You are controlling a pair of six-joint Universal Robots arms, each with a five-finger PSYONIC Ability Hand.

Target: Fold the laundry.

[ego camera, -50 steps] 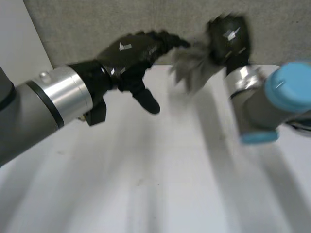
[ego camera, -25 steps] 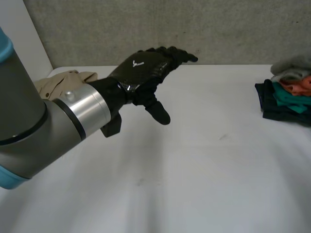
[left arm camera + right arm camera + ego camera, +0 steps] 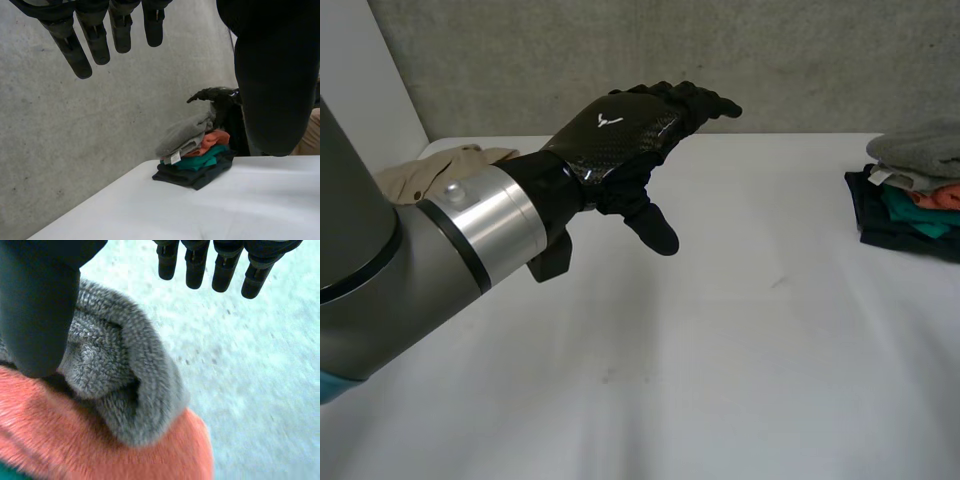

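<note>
While at grey cloth (image 3: 120, 390), right hand (image 3: 40, 305) relaxed.

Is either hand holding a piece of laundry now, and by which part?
Nothing is held. The left hand is open above the table. The right hand is open over the grey cloth, fingers straight.

- left robot hand (image 3: 620, 140): black shell, woven pattern, glossy on the back; fingers (image 3: 70, 50) matt black.
- wrist ring (image 3: 480, 225): bare metal, satin sheen.
- tabletop (image 3: 720, 380): white, smooth, matt.
- wall (image 3: 570, 60): grey concrete, rough, pitted.
- grey cloth (image 3: 115, 375): thick plush fleece, nubbly pile.
- orange cloth (image 3: 75, 450): soft, fuzzy fleece.
- teal cloth (image 3: 197, 161), dark cloth (image 3: 192, 177): flatter, smoother fabric.
- beige garment (image 3: 420, 170): thin matt cloth.
</note>
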